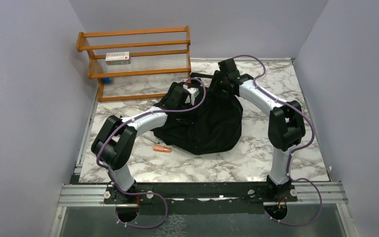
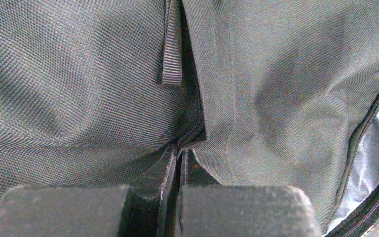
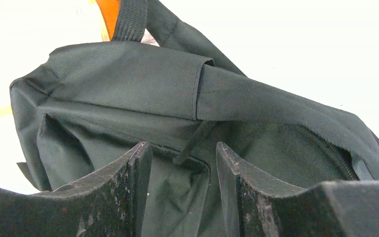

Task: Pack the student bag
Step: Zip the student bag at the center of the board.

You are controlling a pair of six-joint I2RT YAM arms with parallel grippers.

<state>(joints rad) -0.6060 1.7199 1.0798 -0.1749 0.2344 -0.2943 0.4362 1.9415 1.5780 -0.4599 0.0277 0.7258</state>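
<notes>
Just in front of the orange wooden slatted rack (image 1: 133, 33), on the marble-patterned tabletop (image 1: 256, 158): large black soft fabric student bag (image 1: 207, 126), slumped, grey lining showing at the zip. Left gripper (image 2: 180, 165) clenched on a fold of its cloth. Right gripper (image 3: 182, 158) at the bag's rack-side edge, jaws parted, gripping nothing. Risk: that thin pinch may slip and the mouth sag shut; right fingers could snag the black strap (image 3: 276, 106) and drag the bag toward the rack.
</notes>
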